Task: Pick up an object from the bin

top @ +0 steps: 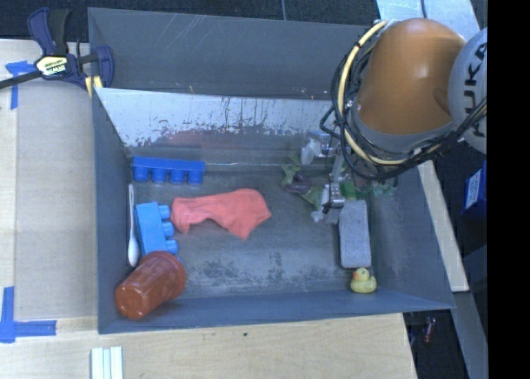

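Reaching into the grey bin (248,55) from 3 o'clock, the gripper (330,199) is shown at the floor's 3 o'clock side, beside the far end of a grey rectangular block (354,237). A small green-and-purple object (296,183) lies at the gripper's 9 o'clock. Whether the gripper is released or clenched cannot be told. A yellow duck (362,281) is set at the block's 6 o'clock
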